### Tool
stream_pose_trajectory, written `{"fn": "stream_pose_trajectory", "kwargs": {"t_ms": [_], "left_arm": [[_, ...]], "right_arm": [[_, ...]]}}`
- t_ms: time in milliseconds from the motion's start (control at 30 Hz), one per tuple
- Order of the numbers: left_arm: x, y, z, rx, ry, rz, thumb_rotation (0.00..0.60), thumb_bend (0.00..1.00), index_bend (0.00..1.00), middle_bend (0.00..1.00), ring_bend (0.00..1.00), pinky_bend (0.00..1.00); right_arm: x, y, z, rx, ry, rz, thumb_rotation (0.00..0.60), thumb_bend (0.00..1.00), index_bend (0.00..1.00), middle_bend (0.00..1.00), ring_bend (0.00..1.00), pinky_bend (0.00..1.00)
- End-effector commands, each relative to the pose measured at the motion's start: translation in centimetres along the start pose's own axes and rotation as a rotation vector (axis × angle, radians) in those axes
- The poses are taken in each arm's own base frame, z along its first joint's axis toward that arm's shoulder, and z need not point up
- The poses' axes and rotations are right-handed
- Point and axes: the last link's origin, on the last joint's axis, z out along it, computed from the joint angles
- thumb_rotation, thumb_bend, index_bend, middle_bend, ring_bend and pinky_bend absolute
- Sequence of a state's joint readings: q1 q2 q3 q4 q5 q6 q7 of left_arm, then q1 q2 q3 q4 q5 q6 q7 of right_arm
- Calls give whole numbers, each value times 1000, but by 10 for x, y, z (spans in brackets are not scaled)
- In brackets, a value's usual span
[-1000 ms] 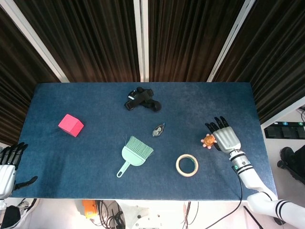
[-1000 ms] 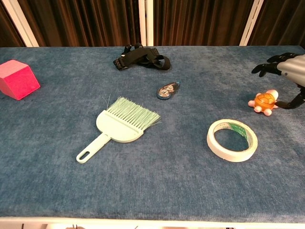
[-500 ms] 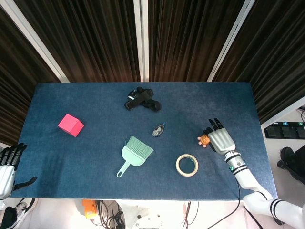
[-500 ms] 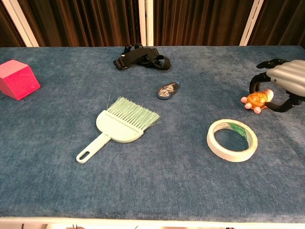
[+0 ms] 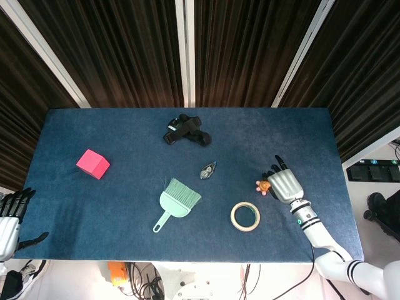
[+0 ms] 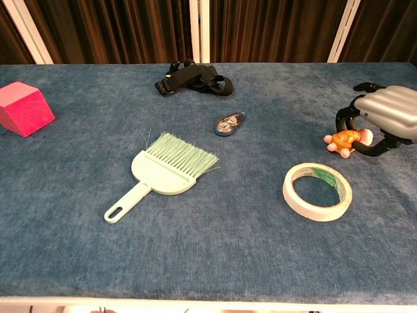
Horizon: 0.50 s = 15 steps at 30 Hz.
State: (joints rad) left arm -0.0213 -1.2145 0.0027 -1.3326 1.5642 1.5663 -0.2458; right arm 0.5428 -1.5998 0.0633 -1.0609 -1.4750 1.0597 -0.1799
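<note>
Blue table (image 6: 78,261), right hand (image 6: 384,117) gripping orange turtle toy (image 6: 343,139)

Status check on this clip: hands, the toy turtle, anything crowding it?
Right hand closed around toy turtle on the table. Left hand open, off the table's edge. Tape roll nearest, apart from the turtle.
</note>
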Motion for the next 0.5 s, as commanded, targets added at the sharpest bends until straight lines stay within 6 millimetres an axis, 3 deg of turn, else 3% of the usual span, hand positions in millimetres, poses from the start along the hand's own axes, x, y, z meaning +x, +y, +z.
{"fn": "stream_pose_trajectory", "kwargs": {"t_ms": [33,67,133,233,267,333,500], "left_arm": [[1,0,0,1,2,0,600,0,63,21,0,46],[1,0,0,0,4,0,600,0,63,21,0,46],[1,0,0,-3,5,0,600,0,63,21,0,46],[1,1,0,-5,3,0,600,0,63,21,0,46],[1,1,0,-7,3,-1,600,0,63,21,0,46],[0,1,1,-6,3,-1,600,0,63,21,0,46],[0,2,1,-9,3,0,600,0,63,21,0,46]], "right_arm": [[0,1,-2,3,15,2,600,385,908,770,308,0],[0,2,-3,4,13,-1,600,368,877,749,304,0],[0,7,-6,-1,-7,-17,600,290,673,630,242,0],[2,15,-12,-29,-59,-31,600,76,148,284,44,0],[4,16,-14,-36,-69,-32,600,31,57,196,14,0],[8,17,-16,-44,-81,-33,600,0,0,79,0,0],[9,14,-19,-44,-99,-29,600,0,0,61,0,0]]}}
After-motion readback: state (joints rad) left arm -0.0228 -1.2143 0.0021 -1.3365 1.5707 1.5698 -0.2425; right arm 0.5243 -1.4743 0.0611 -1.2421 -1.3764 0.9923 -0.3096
